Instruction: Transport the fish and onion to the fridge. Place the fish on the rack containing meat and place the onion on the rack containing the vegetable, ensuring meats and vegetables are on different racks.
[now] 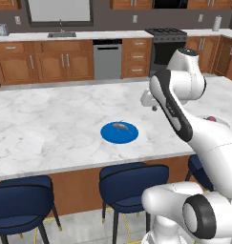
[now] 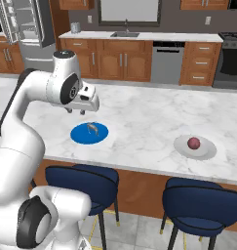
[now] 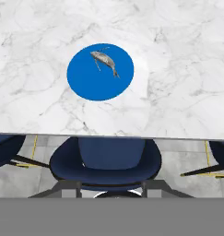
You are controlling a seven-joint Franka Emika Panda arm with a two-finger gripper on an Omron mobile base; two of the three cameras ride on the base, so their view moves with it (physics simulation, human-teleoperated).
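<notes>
The fish (image 3: 104, 60) lies on the blue plate (image 3: 92, 85), on the near part of the marble island (image 1: 50, 119). It looks light, thin and probably slippery, so take it across the middle of its body. The gripper (image 2: 75, 111) hovers above the plate; you cannot tell how its jaws stand. The onion (image 2: 193, 143) rests on a pale dish (image 2: 207, 151) to the right.

White arm with dark joints, rising from the lower right of the left base view and the lower left of the right base view. The upper links bend forward at a dark-ringed elbow, and the wrist turns downward. Gripper (image 2: 75, 111) hangs below the wrist, fingers pointing down, raised and touching nothing. Finger spacing is too small to judge; nothing held.
</notes>
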